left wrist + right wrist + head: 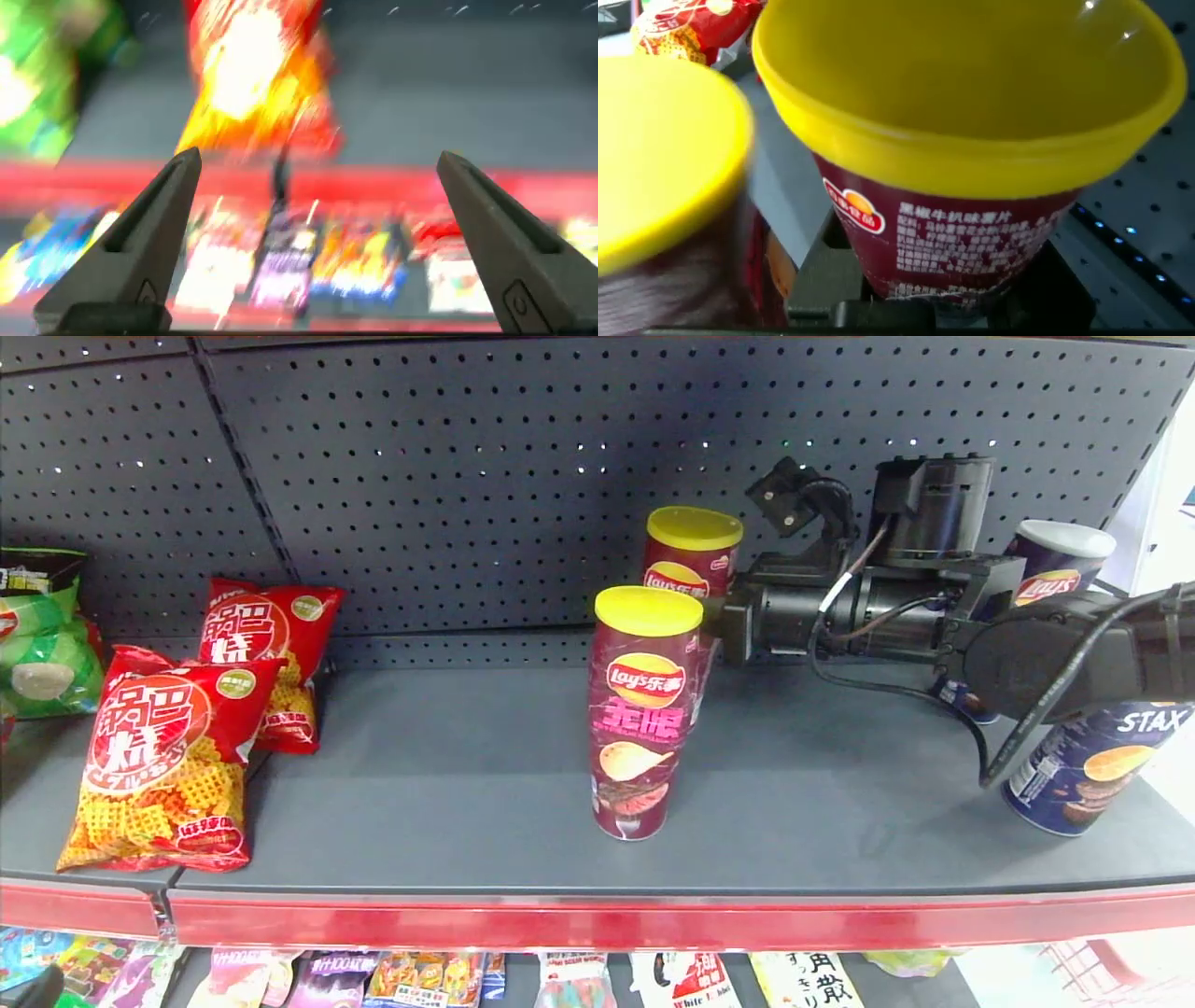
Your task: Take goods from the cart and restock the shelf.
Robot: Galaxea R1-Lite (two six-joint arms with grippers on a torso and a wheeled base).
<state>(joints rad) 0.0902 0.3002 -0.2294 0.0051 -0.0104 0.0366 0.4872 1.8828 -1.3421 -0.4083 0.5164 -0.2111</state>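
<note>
On the shelf (pixel 448 775) our right gripper (pixel 717 616) clasps the rear can (pixel 692 555) mid-body, seemingly light, stiff, slippery; left gripper (pixel 318 233) gapes empty.

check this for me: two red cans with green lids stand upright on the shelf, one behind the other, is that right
Not quite: the lids are yellow, not green, as the head view shows. The rest holds: the front can and the rear can are red and stand upright on the shelf, one behind the other.
</note>
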